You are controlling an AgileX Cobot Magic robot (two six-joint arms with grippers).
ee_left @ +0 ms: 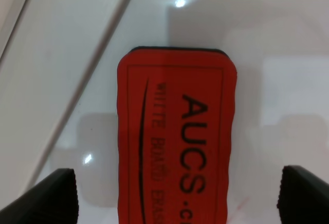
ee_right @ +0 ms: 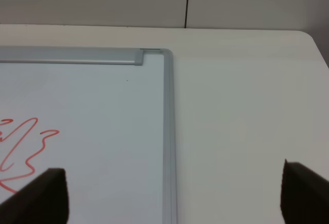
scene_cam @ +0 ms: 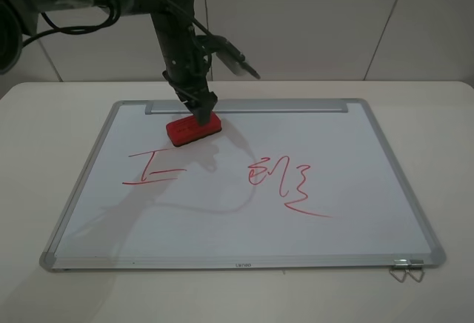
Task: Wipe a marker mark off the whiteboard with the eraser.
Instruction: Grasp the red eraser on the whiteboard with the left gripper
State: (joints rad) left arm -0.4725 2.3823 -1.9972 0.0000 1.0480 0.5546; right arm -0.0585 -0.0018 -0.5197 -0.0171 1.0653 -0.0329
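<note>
Left end effector (scene_cam: 199,110) sits right over the eraser (scene_cam: 194,129). Its jaws are apart and straddle the block; in the left wrist view both fingers stand clear of its sides, so nothing is clamped yet.

The eraser lies flat on the whiteboard (scene_cam: 222,223), just beside the tray bar (scene_cam: 296,106) at the far edge. Its long axis runs roughly along that bar, slightly skewed.

The marker mark (scene_cam: 154,168) lies from the eraser toward the near edge and a bit to the left, apart from it, with its long stroke running about parallel to the eraser. Likely next move: close on the block, then drag it toward the near-left.

The left arm is clearly the nearer one. The right end effector (ee_right: 175,198) has its jaws apart and holds nothing, held high and well away from the board, only looking toward its right frame.

Eraser face reads "AUCS" and "WHITE BOARD ERAS…", cut off by the frame. There is tiny print on the near frame, probably a brand, too small to read.
</note>
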